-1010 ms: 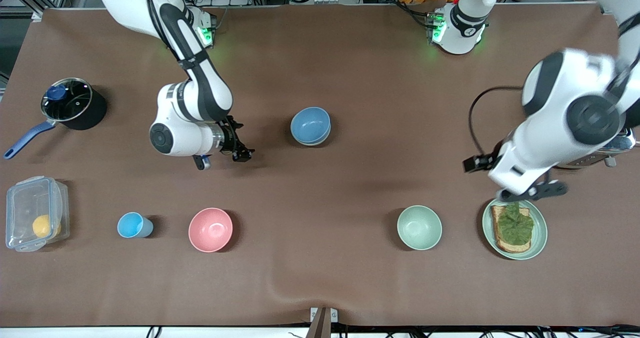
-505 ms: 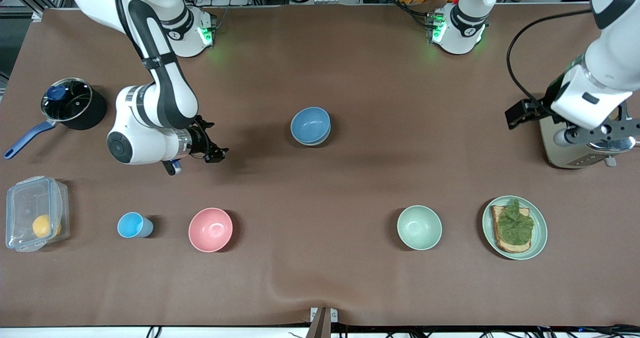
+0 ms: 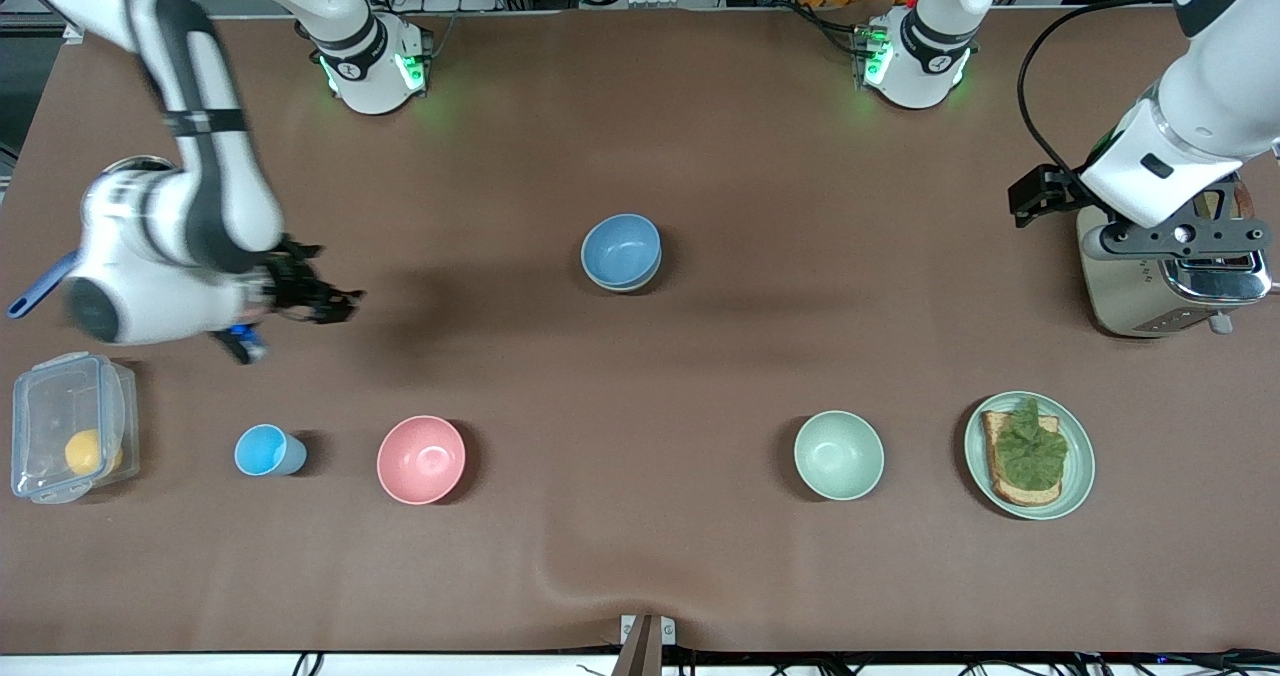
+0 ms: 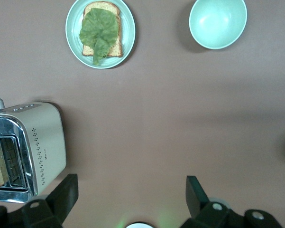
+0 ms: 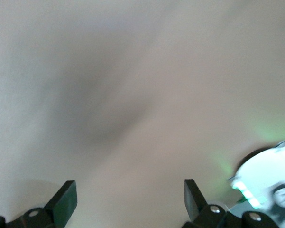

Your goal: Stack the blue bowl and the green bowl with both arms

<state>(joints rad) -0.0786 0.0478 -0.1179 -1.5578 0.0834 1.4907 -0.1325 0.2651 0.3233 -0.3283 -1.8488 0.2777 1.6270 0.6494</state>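
Already, in the front view, you can see the round matte sky-blue bowl (image 3: 621, 250) sitting upright in a second bowl whose pale rim (image 3: 625, 284) peeks out beneath its near edge; by its colour you can take that for the sage-green bowl, though little of it shows. The stack stands mid-worktop (image 3: 640, 376), farther from the front camera than the mint-green bowl (image 3: 839, 454) and the pink bowl (image 3: 421, 459). Being round, the blue bowl has no long axis; its mouth faces straight up.

The right tool (image 3: 330, 301) hangs over bare worktop toward the right arm's end, well apart from the stack, its fingers spread with nothing between them. The left tool (image 3: 1170, 239) sits over the steel toaster (image 3: 1165, 291) at the left arm's end, also well clear.

From the left wrist view, your left tool's fingers (image 4: 195, 192) stand wide apart and empty, with the toaster, the green plate of toast and lettuce (image 4: 100, 33) and the mint-green bowl below.

From the right wrist view, the right tool's fingers (image 5: 191, 195) are likewise parted over blurred bare worktop.

Judging by this, stacking looks done and you are in the pull-back; next calls only for parking both arms clear.
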